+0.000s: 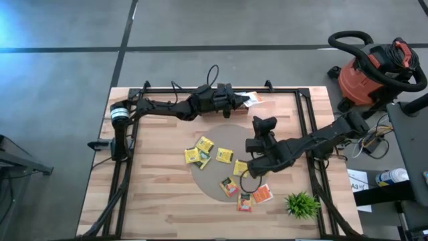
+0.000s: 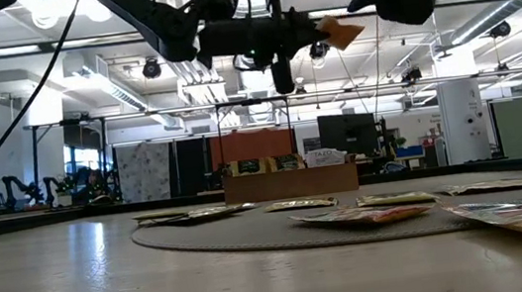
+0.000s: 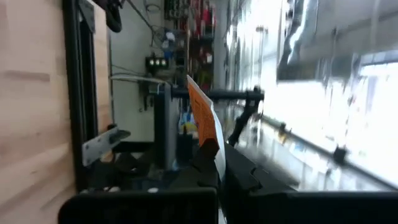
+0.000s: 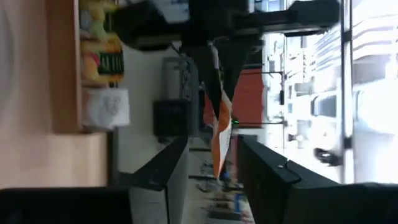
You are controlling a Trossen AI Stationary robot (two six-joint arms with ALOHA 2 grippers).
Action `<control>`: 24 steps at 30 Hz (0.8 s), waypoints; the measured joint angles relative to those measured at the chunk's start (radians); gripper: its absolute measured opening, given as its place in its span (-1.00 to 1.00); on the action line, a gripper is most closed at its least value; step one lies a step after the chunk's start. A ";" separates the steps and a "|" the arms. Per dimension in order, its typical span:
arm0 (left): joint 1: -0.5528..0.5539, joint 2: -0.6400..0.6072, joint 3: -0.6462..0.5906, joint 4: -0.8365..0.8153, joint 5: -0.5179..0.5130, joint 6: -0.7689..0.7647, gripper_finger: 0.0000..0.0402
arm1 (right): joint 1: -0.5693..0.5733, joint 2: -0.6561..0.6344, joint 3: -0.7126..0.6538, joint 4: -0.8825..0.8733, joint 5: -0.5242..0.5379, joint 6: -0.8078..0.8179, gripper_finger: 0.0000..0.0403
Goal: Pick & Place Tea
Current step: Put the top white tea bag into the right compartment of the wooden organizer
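Seen from above, tea packets [image 1: 215, 156] lie flat on the round mat [image 1: 212, 139] near the front of the table [image 1: 154, 201], some yellow, some orange. A small green plant [image 1: 301, 204] sits by the front right corner. The right gripper [image 1: 264, 123] is above the mat, its fingers apart, holding nothing. Farther back, the left gripper [image 1: 239, 101] is closed on one orange and white packet [image 1: 252, 100], up in the air.

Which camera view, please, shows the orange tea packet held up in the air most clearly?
The right wrist view: the orange packet hangs edge-on between the open right pincer fingers, pinched by the left pincer. Left wrist shows it close, the high view tiny, the low view a corner overhead.
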 joint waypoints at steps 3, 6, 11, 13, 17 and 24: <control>0.018 -0.001 0.000 -0.002 0.127 0.099 -1.00 | 0.041 -0.029 0.000 -0.027 -0.025 0.137 -0.33; 0.027 -0.013 0.000 -0.038 0.272 0.261 -1.00 | 0.073 -0.076 0.000 -0.104 -0.106 0.361 -0.33; 0.013 -0.112 0.000 -0.437 0.420 0.801 -1.00 | 0.095 -0.186 -0.011 -0.280 -0.237 0.786 -0.39; -0.005 -0.155 0.003 -0.679 0.392 1.032 -1.00 | 0.094 -0.238 -0.020 -0.284 -0.294 0.848 -0.42; -0.041 -0.200 0.027 -1.028 0.296 1.338 -1.00 | 0.077 -0.332 -0.044 -0.174 -0.411 0.787 -0.47; -0.136 -0.209 0.111 -1.232 0.105 1.716 -1.00 | -0.048 -0.383 -0.097 0.235 -0.804 0.366 -0.53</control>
